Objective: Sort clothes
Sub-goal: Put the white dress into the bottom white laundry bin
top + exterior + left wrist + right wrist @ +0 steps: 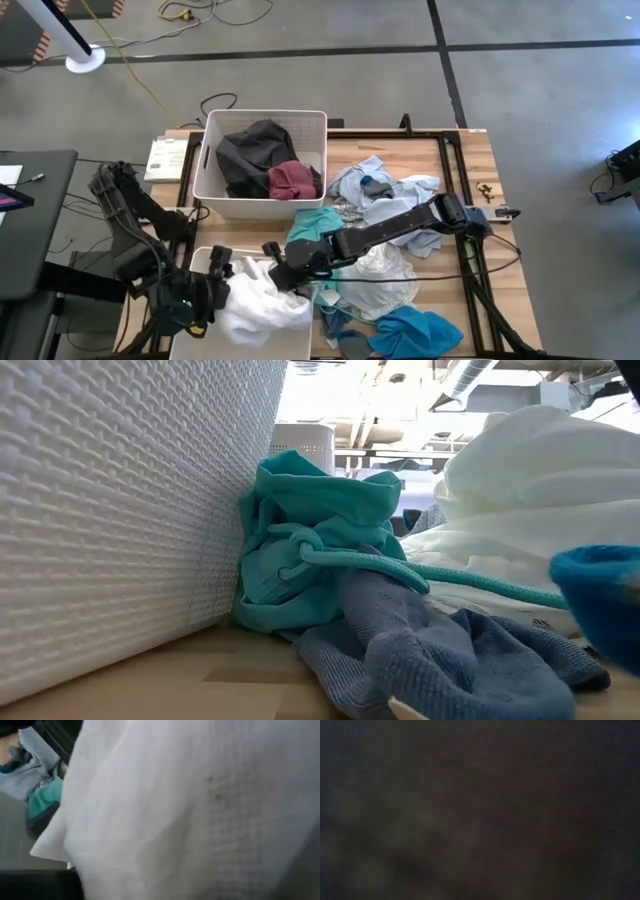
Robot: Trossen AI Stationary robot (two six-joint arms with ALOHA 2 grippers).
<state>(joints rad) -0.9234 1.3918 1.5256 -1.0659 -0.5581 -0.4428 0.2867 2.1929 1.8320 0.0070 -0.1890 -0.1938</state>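
A white garment (262, 305) is held up over the near white bin (200, 262) and fills the left wrist view (200, 810). My left gripper (218, 268) hangs over the bin's far left part, close to this garment. My right gripper (277, 258) reaches in from the table's right, over the garment's far right edge. The right wrist view is dark. The far bin (215, 190) holds dark grey (250, 155) and maroon (292, 180) clothes. Teal (315, 225), pale grey (400, 195), white (385, 275) and bright blue (415, 330) clothes lie piled on the table.
In the low view a teal garment with a cord (310, 560) leans against a bin wall (120, 510), with a blue-grey cloth (430, 650) in front. A white booklet (165, 158) lies left of the far bin. Bare wood (470, 160) shows at the far right.
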